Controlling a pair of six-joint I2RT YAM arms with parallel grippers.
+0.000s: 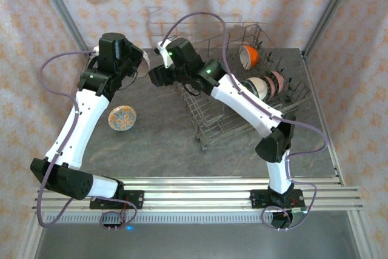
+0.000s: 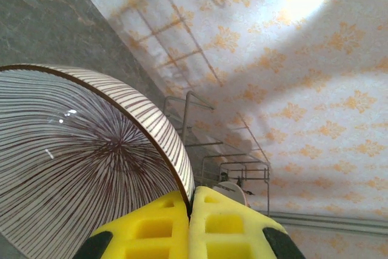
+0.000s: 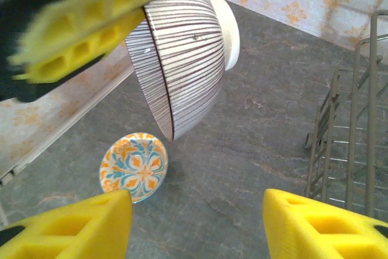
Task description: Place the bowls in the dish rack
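Observation:
A brown-striped white bowl (image 2: 79, 168) hangs on edge above the table, and my left gripper (image 2: 190, 201) is shut on its rim. The same striped bowl (image 3: 182, 59) is in the right wrist view, with the left fingers (image 3: 79, 22) pinching it. My right gripper (image 3: 197, 210) stands open just short of that bowl, nothing between its fingers. From above, the left gripper (image 1: 138, 60) and the right gripper (image 1: 156, 72) meet left of the dish rack (image 1: 206, 122). An orange bowl (image 1: 248, 56), a white bowl (image 1: 259, 85) and a pink bowl (image 1: 277, 80) stand in the rack.
A bowl with an orange and blue pattern (image 1: 122, 117) lies upright on the grey table (image 1: 151, 144), below the held bowl; the same patterned bowl (image 3: 134, 166) shows between my right fingers. Patterned walls close in the back and both sides.

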